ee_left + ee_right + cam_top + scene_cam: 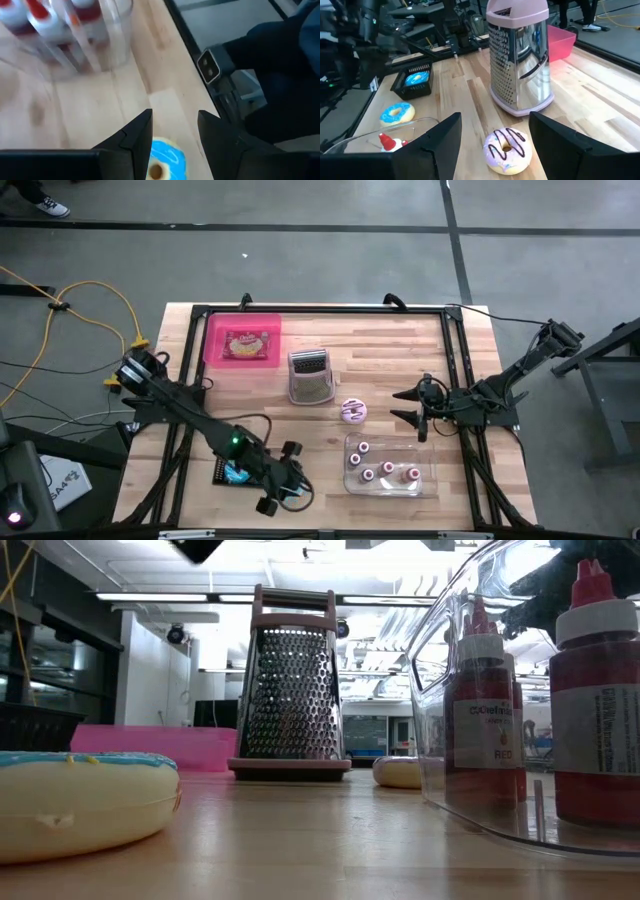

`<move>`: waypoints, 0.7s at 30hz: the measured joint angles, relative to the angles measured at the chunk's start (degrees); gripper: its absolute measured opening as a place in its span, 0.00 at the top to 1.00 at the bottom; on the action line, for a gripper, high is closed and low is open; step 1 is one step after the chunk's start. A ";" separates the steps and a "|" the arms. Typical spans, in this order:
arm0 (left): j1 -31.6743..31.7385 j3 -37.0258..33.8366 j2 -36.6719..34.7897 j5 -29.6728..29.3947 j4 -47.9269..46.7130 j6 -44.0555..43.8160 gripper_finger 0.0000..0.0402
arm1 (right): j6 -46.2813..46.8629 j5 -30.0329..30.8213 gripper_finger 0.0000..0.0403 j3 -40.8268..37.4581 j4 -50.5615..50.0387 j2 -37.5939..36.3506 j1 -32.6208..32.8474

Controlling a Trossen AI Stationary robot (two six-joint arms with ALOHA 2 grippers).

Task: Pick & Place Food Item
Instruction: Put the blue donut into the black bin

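Looks like a lab or workshop: grey concrete floor [330, 260], loose yellow cable [95, 290], ceiling strip lights [165, 597], framed wooden table [380, 345].

A grey floor [330, 260] surrounded the wooden table [400, 350]; a yellow cable [95, 290] lay at ten o'clock, and ceiling strip lights [160, 597] glowed overhead

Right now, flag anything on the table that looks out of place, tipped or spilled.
Nothing stands out. The grater stands upright, the bottles sit in their clear bin, and no spill shows. Two donuts lie loose on the wood: a pink one and a blue one, neither damaged.
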 joint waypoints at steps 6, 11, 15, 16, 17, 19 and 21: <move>-2.08 -0.02 4.12 -0.37 -1.05 -7.10 0.62 | -0.02 -1.24 0.45 0.00 -0.73 0.00 0.00; -3.16 -0.02 6.65 0.21 -1.55 -10.44 0.62 | 0.02 -1.07 0.45 -0.04 -1.97 0.00 0.00; -3.50 -0.02 7.87 1.01 -2.28 -12.64 0.62 | 0.19 -1.04 0.45 -0.04 -2.50 0.00 0.00; -3.50 -0.02 8.00 0.99 -2.45 -12.89 0.62 | 0.20 -1.01 0.45 -0.04 -2.56 0.00 0.00; -3.52 -0.02 8.11 0.99 -2.57 -12.97 0.62 | 0.20 -0.95 0.45 -0.04 -2.56 0.00 0.00; -3.52 -0.02 8.21 0.96 -3.08 -13.01 0.62 | 0.20 -0.91 0.45 -0.04 -2.64 0.00 0.00; -3.52 -0.02 8.21 0.71 -3.71 -13.03 0.62 | 0.21 -0.89 0.45 -0.04 -2.62 -0.01 0.00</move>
